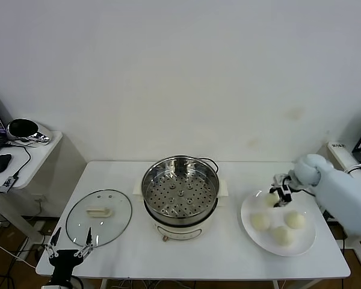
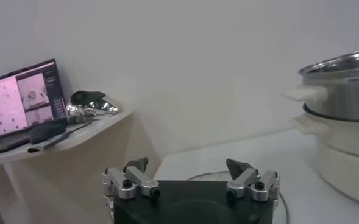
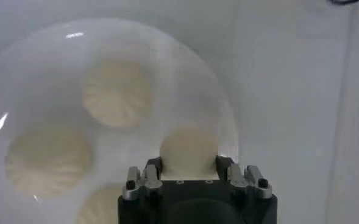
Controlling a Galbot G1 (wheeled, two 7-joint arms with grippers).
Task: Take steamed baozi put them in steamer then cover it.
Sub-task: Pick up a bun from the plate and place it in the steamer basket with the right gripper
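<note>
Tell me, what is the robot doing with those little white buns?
The right gripper has closed on one steamed baozi on the white plate, where three other buns sit. The steamer in the middle of the table has no buns in it yet, and its cover lies on the table beside it. The left gripper waits open near the cover.

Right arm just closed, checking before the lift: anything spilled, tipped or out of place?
Nothing stands out. Right gripper is shut on one baozi on the plate; steamer upright, cover flat beside it.
</note>
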